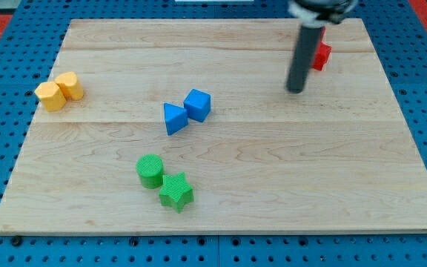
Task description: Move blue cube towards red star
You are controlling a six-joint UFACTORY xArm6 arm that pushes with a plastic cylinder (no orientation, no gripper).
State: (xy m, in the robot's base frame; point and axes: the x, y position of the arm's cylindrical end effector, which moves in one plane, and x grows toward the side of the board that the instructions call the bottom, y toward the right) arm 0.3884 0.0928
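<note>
The blue cube (198, 104) sits near the middle of the wooden board, touching a blue triangle block (173, 119) on its lower left. The red star (319, 54) lies near the view's top right, partly hidden behind my rod. My tip (296, 90) rests on the board just below and left of the red star, well to the right of the blue cube.
Two yellow blocks (59, 91) sit together at the view's left. A green cylinder (150, 170) and a green star (176, 191) sit side by side toward the bottom. The wooden board (332, 170) lies on a blue perforated table.
</note>
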